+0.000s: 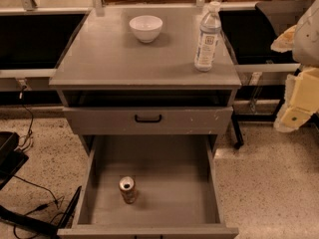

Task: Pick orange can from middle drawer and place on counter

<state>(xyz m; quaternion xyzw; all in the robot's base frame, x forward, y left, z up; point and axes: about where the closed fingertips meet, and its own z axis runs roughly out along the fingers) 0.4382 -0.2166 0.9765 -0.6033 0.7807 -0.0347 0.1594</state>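
The orange can [127, 189] stands upright on the floor of the open middle drawer [149, 158], left of centre and toward the front. The counter [134, 59] is the grey top of the cabinet above it. My gripper [295, 114] is at the right edge of the view, beside the cabinet well above the height of the counter top, well away from the can and holding nothing that I can see.
A white bowl [146, 28] sits at the back middle of the counter. A clear water bottle [208, 36] stands at its right side. A closed drawer front with a black handle [148, 118] is above the open drawer. Cables and dark equipment [15, 183] lie on the floor at left.
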